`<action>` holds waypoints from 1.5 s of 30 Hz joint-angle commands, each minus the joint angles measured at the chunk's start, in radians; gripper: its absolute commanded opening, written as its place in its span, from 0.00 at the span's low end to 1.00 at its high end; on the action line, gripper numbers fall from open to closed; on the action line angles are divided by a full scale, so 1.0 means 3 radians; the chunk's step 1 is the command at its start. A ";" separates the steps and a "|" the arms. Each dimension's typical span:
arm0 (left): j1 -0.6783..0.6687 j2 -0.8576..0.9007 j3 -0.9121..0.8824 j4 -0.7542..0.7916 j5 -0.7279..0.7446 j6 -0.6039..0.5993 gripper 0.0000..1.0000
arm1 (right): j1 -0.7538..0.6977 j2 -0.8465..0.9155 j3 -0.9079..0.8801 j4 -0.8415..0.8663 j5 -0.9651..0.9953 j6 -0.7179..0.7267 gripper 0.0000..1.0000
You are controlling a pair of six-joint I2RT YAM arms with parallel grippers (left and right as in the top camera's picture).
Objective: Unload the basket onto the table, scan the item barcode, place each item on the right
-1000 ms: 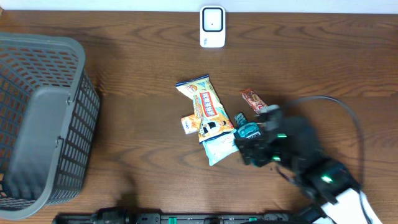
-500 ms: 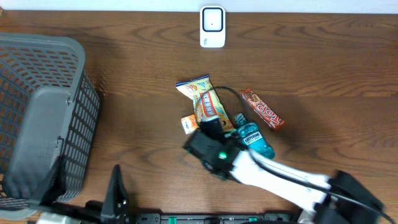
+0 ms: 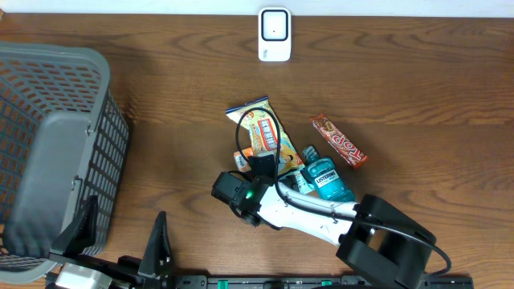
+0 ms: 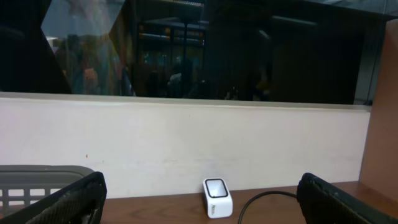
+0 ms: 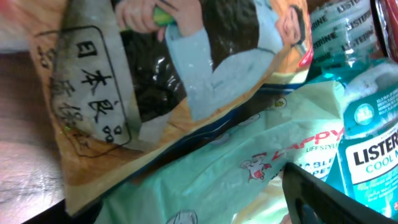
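Observation:
Several items lie in a heap mid-table: an orange snack bag, a pale green packet, a blue Listerine bottle, a red candy bar and a small orange-white box. My right gripper hangs low over the heap. Its jaws stand apart with the green packet between them, and one dark finger shows on the right. The white scanner stands at the far edge. My left gripper is open at the near left edge, empty, facing the scanner.
A large grey mesh basket fills the left side of the table. The right arm lies across the near middle and hides most of the green packet from above. A black cable loops over the snack bag.
The right arm has swung left across the heap, from beside the bottle to over the green packet. The left gripper's fingers have come into the overhead view at the near left.

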 commanded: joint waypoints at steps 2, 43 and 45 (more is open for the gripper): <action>0.0014 -0.0001 -0.0042 0.0006 0.0066 -0.0042 0.98 | 0.0001 0.0047 0.0100 -0.0053 0.0128 0.0299 0.77; 0.0014 -0.0001 -0.0604 -0.0084 0.0173 0.0043 0.98 | -0.0861 -0.1731 0.0553 -0.0613 -0.2172 -0.0791 0.01; 0.0014 -0.0001 -0.0753 0.0017 0.0351 0.0139 0.98 | -0.0971 -0.1736 0.0553 -0.0542 -0.2508 -0.0973 0.01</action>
